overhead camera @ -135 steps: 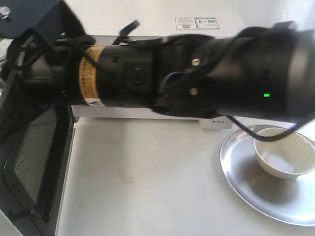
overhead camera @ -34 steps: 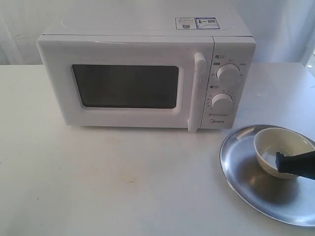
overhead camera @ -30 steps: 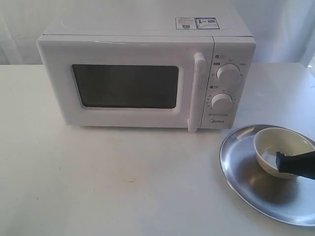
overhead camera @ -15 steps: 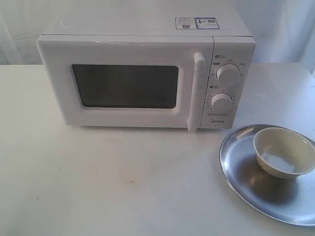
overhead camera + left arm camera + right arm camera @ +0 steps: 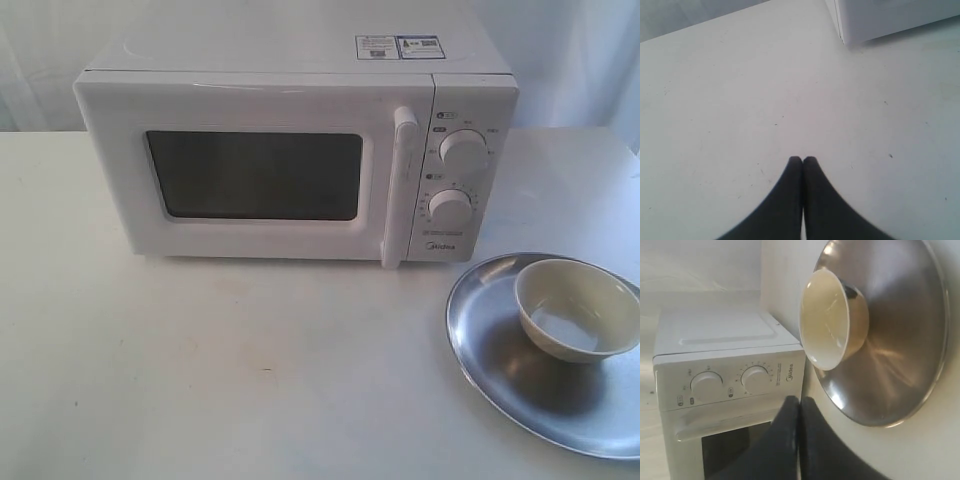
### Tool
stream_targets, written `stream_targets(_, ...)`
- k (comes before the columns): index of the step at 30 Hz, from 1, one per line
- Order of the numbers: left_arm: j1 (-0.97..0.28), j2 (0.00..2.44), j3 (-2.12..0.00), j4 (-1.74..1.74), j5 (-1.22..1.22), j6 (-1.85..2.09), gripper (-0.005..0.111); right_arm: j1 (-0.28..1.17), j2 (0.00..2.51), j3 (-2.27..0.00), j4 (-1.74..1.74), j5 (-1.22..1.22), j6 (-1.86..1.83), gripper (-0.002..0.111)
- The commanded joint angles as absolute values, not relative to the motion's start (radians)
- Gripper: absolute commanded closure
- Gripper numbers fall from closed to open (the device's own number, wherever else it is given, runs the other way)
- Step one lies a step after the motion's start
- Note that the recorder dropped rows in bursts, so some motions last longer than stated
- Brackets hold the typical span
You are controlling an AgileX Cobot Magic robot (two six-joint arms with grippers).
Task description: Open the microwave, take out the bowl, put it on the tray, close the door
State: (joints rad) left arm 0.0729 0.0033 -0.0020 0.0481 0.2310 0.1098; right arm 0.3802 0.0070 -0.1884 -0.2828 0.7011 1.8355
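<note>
Withdrawal is showing on my right side. My right pincer (image 5: 799, 401), whose dark tip was lying against the bowl (image 5: 577, 310) earlier, is no longer appearing in the exterior view. It is hanging back with its two fingers pressed together on nothing, facing the tray (image 5: 490, 345) and the microwave (image 5: 300, 60). My left pincer (image 5: 802, 161) is likewise clenched on nothing. It is hovering over bare table (image 5: 740, 100) near a white corner that I am taking for the microwave.

The door (image 5: 250, 105), which was hanging open a few seconds ago with an arm crossing the view, is now sitting flush against the front. The bowl is resting upright inside the tray's rim, off centre toward the far side.

I am judging every step of the task as done; only parking the arms is remaining.

Materials are reading as follows:
- The bowl is showing a smooth, faintly glossy cream surface with rounded sides and nothing inside.
- The tray is presenting brushed silver metal, round and shallow with a raised rim, and is carrying the bowl's dark reflection.
- The microwave is looking boxy and hard-shelled in white. It has a dark rectangular window, a vertical bar handle (image 5: 403, 185), two round dials (image 5: 463, 148) and stickers (image 5: 398, 46) on top.
- The table is appearing matte and off-white, with faint specks.
</note>
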Motion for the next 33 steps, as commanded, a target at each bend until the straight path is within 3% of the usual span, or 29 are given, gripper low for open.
stream_targets(1, 0.069, 0.000, 0.000, 0.045, 0.232, 0.108, 0.107, 0.374, 0.003, -0.183, -0.306, 0.695, 1.805, 0.108)
stream_targets(6, 0.069, 0.000, 0.000, 0.045, 0.232, 0.108, 0.107, 0.369, 0.000, -0.077, -0.379, 0.673, 1.730, 0.108)
stream_targets(12, 0.069, 0.000, 0.000, 0.045, 0.232, 0.108, 0.107, 0.332, 0.000, -0.004, -0.422, 0.471, 1.642, 0.108)
stream_targets(18, 0.069, 0.000, 0.000, 0.045, 0.231, 0.108, 0.107, 0.327, 0.000, -0.002, -0.336, 0.397, 1.333, 0.108)
stream_targets(21, 0.069, 0.000, 0.000, 0.045, 0.231, 0.108, 0.107, 0.327, 0.000, -0.002, -0.346, 0.209, 1.314, 0.108)
stream_targets(28, 0.069, 0.000, 0.000, 0.045, 0.231, 0.108, 0.107, 0.327, 0.000, -0.049, -0.373, -0.579, 0.919, 0.108)
stream_targets(30, 0.069, 0.000, 0.000, 0.045, 0.231, 0.108, 0.107, 0.327, 0.000, -0.049, -0.371, -0.599, 0.849, 0.108)
stream_targets(33, 0.069, 0.000, 0.000, 0.045, 0.231, 0.108, 0.107, 0.327, 0.000, -0.042, -0.350, -0.387, 0.786, 0.108)
